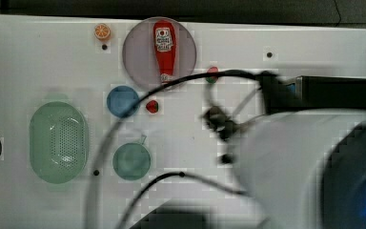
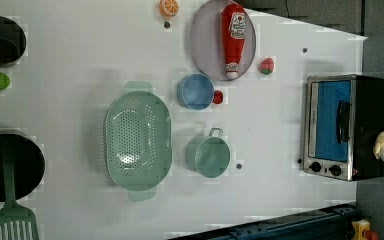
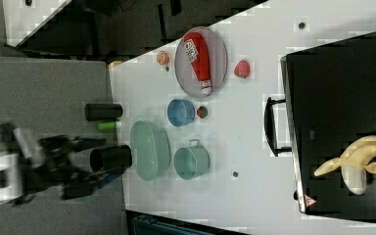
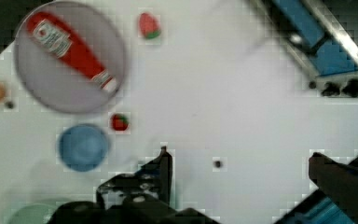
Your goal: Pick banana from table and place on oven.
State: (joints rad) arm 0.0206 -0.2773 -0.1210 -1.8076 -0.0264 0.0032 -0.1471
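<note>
Banana lies on the oven top, near its edge, peel strips splayed, resting free. Gripper stands released and empty, jaws wide, well apart from the banana and above bare table. Judgement: placement done; clearance avoids knocking it

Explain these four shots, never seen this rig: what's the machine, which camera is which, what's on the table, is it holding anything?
One robot arm with a two-finger gripper, open and holding nothing. Three cameras look at the scene from off the arm; the fourth rides on the wrist, looking down past the fingers. On the white table: a ketchup bottle on a plate, a blue bowl, a green colander, a green pot, strawberries, an orange slice. The toy banana lies on top of the toaster oven.
</note>
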